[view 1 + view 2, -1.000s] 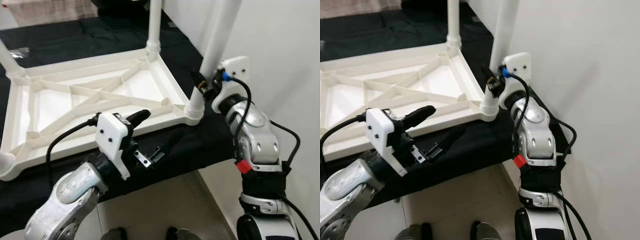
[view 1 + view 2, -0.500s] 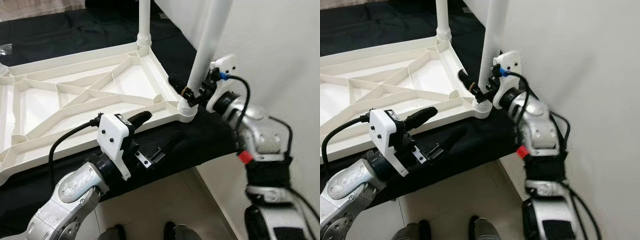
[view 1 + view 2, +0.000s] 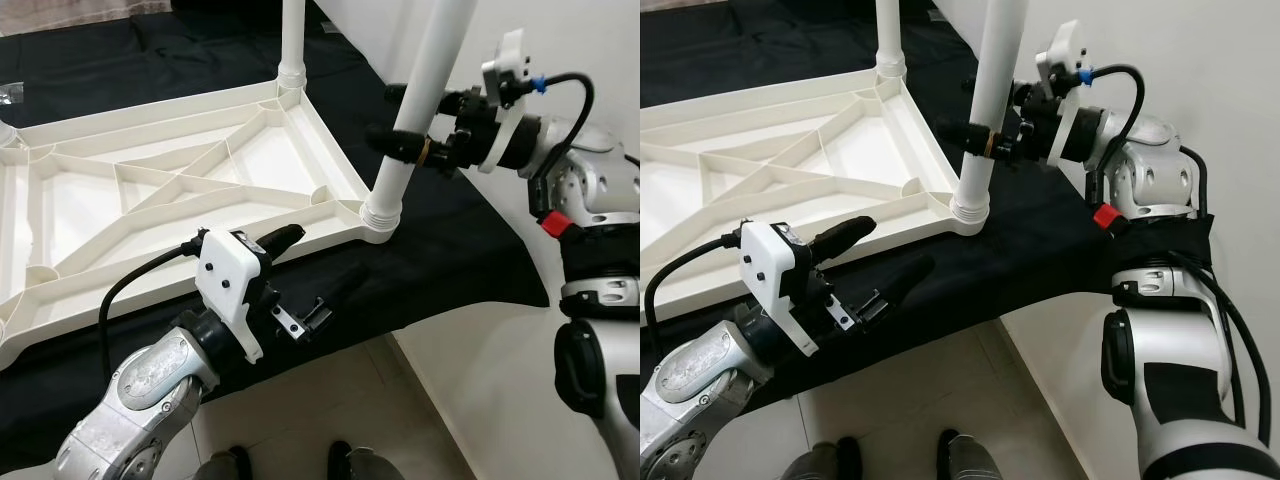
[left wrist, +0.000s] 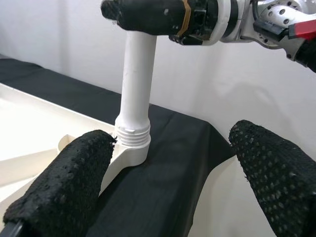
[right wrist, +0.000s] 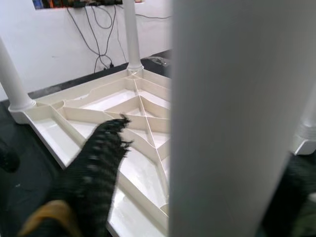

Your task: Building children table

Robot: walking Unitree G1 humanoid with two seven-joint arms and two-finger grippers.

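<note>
A white plastic tabletop (image 3: 80, 215) lies upside down on a black cloth. Its near right leg (image 3: 393, 175) stands upright in the corner socket (image 3: 380, 215). My right gripper (image 3: 388, 113) is open around this leg about a third of the way up, one finger on each side. In the right wrist view the leg (image 5: 232, 118) is very close, with one black finger (image 5: 94, 163) beside it. My left gripper (image 3: 897, 245) hovers open at the tabletop's front edge, to the left of the socket, holding nothing. The left wrist view looks at the socket (image 4: 131, 143) between both pads.
Another leg (image 3: 292, 40) stands at the far right corner, and a third (image 5: 12, 84) at a further corner. The black cloth (image 3: 450, 270) ends just right of the socket, by a white wall (image 3: 590, 30). Tiled floor (image 3: 320, 410) and my feet are below.
My right gripper has slid up the near right leg, from just above the socket to higher up, with the arm swung out to the right. The left gripper has stayed put.
</note>
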